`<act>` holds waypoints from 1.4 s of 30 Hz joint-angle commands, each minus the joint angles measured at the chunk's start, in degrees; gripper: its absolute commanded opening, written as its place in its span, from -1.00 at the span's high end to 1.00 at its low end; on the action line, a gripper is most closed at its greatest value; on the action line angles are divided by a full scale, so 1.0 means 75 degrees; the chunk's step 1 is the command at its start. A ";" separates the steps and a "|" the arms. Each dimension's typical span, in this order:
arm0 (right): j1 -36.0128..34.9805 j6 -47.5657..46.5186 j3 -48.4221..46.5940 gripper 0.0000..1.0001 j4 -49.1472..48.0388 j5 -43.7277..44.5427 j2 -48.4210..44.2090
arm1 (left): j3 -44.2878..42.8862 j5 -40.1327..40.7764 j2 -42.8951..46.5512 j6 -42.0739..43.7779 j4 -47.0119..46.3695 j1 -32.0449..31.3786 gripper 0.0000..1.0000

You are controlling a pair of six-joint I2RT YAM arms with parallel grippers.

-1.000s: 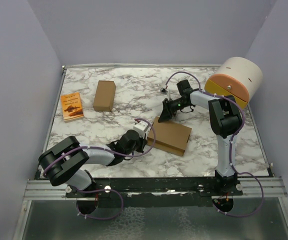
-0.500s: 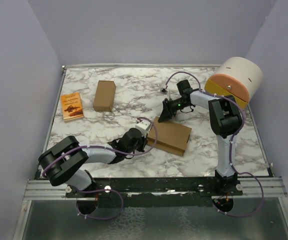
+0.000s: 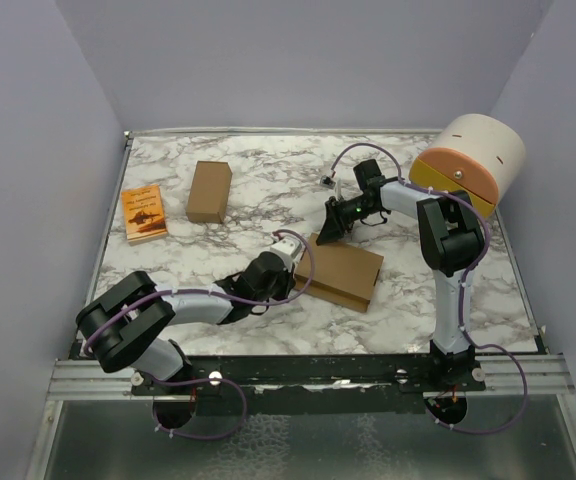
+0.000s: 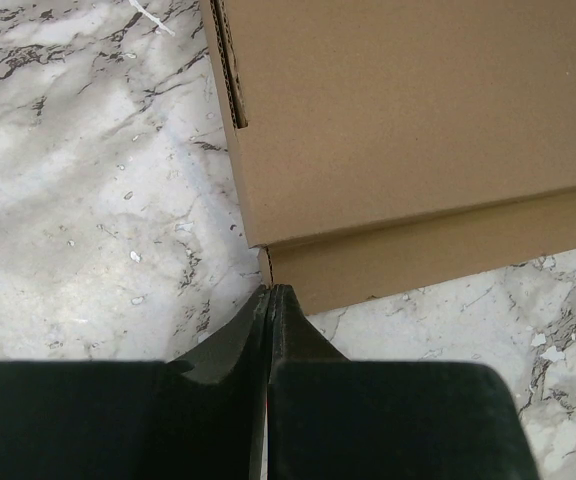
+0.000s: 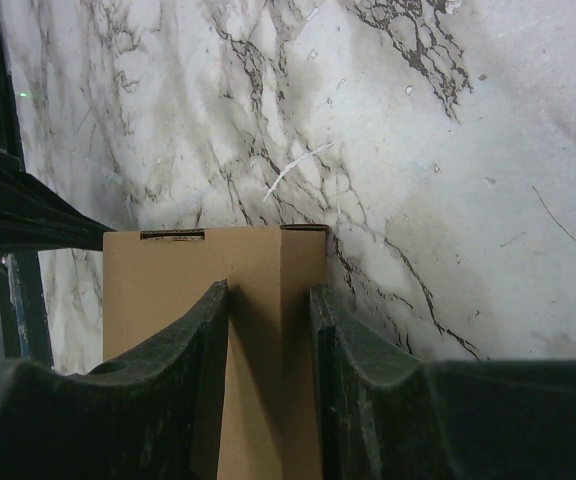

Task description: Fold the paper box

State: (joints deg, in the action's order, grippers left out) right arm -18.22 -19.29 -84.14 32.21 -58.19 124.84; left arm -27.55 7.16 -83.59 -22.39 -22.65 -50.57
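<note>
Only the left wrist view shows the left gripper (image 4: pixel 270 295) shut and empty at bottom centre, just below the paper box (image 4: pixel 408 110) corner; the right gripper (image 5: pixel 268 292), part-open, straddles its edge.

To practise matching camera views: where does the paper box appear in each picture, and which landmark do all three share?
Top external: paper box just right of centre.
Left wrist: paper box fills the upper right.
Right wrist: paper box low, left of centre.
Shared landmark: the marble table.
</note>
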 commanded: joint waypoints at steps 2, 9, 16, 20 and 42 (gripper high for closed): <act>-0.0243 -0.0088 0.0261 0.43 0.0546 0.0529 0.0308 | 0.0017 0.0171 0.0141 -0.0137 -0.0430 0.0155 1.00; -0.0242 -0.0085 0.0258 0.43 0.0557 0.0529 0.0311 | 0.0153 0.0152 0.0196 -0.0230 -0.0593 0.0178 1.00; -0.0242 -0.0098 0.0250 0.43 0.0557 0.0517 0.0314 | 0.0140 0.0107 0.0226 -0.0278 -0.0601 0.0222 1.00; -0.0243 -0.0100 0.0248 0.43 0.0557 0.0517 0.0312 | -0.0005 0.0022 0.0212 -0.0210 -0.0478 0.0244 1.00; -0.0255 -0.0100 0.0238 0.43 0.0569 0.0505 0.0365 | -0.1201 -0.0087 -0.0104 0.0247 0.0817 0.0268 1.00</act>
State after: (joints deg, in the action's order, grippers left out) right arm -18.22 -19.27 -84.14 32.27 -58.19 124.84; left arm -32.23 5.32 -83.74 -21.65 -14.59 -49.23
